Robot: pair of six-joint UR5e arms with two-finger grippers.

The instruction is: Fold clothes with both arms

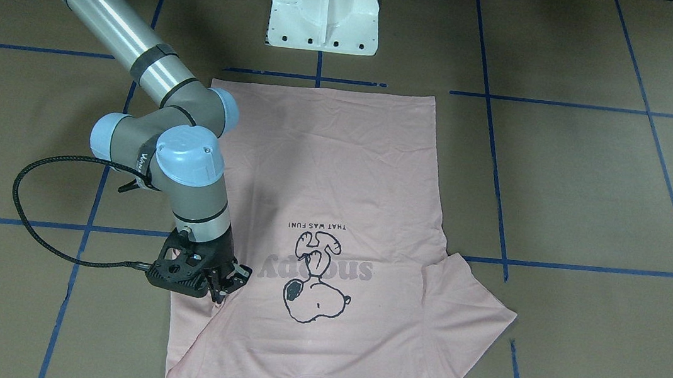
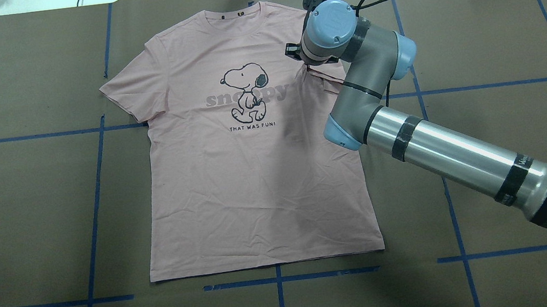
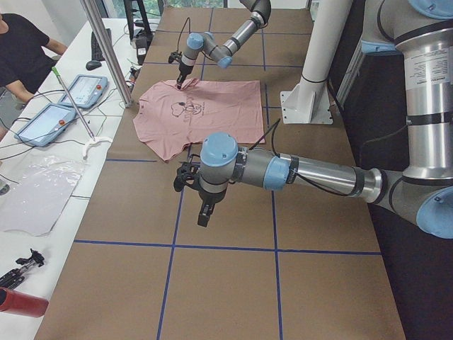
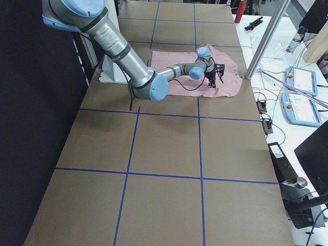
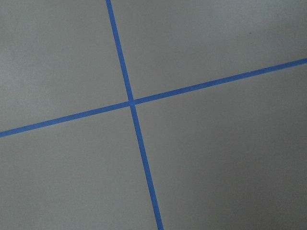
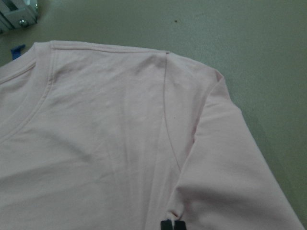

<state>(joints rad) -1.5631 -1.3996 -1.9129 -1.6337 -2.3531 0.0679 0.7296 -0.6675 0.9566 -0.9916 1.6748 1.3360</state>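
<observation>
The pale pink T-shirt (image 2: 255, 176) lies flat on the brown table, Snoopy print up, collar at the far edge from the robot. My right gripper (image 1: 224, 287) is at the shirt's sleeve on the robot's right. In the right wrist view its fingertips (image 6: 172, 225) are pinched together on the sleeve fabric (image 6: 230, 158), which is bunched and pulled in towards the body (image 2: 321, 73). The other sleeve (image 2: 130, 90) lies flat. My left gripper (image 3: 204, 214) hangs over bare table far from the shirt. I cannot tell whether it is open or shut. The left wrist view shows only table and blue tape.
The white pedestal base (image 1: 325, 7) stands at the robot's edge of the table. Blue tape lines (image 2: 97, 184) form a grid on the table. A metal post (image 3: 106, 49), tablets (image 3: 85, 88) and a seated person (image 3: 18, 49) are past the far edge.
</observation>
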